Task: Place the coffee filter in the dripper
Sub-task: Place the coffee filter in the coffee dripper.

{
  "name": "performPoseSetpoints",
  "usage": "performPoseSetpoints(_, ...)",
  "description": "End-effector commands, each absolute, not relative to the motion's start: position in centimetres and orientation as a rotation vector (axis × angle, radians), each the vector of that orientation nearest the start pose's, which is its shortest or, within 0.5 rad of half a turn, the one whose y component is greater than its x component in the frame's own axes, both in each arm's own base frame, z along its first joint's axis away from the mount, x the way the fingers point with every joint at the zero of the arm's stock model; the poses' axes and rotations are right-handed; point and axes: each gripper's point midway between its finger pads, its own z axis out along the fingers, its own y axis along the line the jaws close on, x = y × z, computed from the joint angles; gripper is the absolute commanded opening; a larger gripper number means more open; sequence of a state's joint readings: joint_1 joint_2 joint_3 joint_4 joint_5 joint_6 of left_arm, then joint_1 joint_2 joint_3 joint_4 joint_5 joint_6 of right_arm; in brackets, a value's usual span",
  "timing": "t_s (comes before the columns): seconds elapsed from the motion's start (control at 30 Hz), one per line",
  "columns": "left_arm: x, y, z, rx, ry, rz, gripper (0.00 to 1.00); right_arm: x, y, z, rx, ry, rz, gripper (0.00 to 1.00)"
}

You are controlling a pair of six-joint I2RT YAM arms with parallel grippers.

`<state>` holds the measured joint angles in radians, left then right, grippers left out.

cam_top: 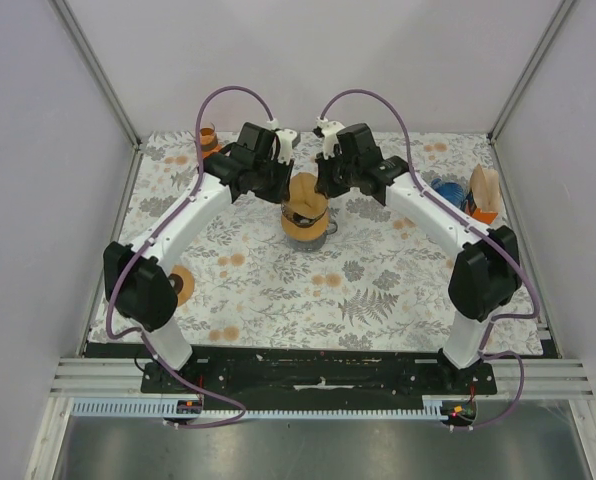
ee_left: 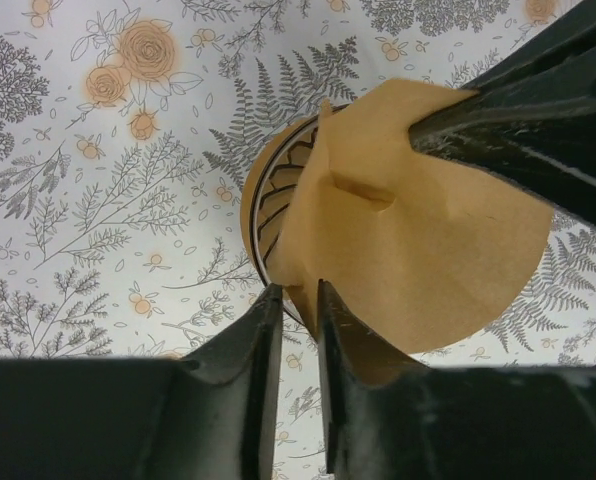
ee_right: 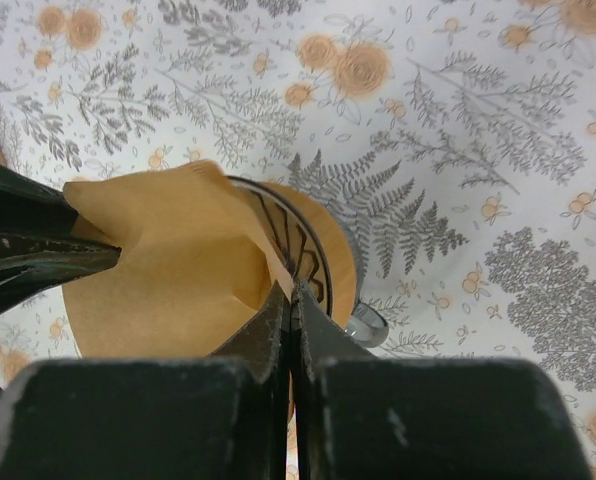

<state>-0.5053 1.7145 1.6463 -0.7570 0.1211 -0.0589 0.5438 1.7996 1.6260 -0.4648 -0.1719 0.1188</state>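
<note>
Jaws of R gripper (ee_right: 291, 290) clenched on brown paper cone filter (ee_left: 418, 250) rim; L gripper (ee_left: 296, 290) jaws parted a crack at opposite rim. Filter sits askew atop black wire dripper w/ wooden collar (ee_right: 323, 255), centre of table (cam_top: 378, 290). Paper's prob light, floppy, creases easily, so pinch rim edges only.

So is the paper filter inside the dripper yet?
Not quite. Done: the coffee filter is over the dripper. In hand: the right gripper pinches one edge; the left gripper, jaws slightly apart, sits at the opposite edge. To do: the filter looks folded and rides above the rim, so it needs opening and pushing down inside.
</note>
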Motion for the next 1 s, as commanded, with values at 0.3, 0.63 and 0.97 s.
performPoseSetpoints(0.3, 40.0, -23.8, 23.5, 0.577, 2.272, -0.461, 0.44, 40.8, 30.8, 20.0, -0.658, 2.215, 0.629, 0.0)
performPoseSetpoints(0.63, 39.4, -23.9, 20.5, 0.614, 2.327, -0.471, 0.2, 41.1, 30.8, 21.6, -0.687, 2.172, 0.622, 0.22)
performPoseSetpoints(0.97, 38.9, -23.9, 21.2, 0.618, 2.305, -0.486, 0.06, 41.2, 30.0, 28.2, -0.701, 2.009, 0.567, 0.62)
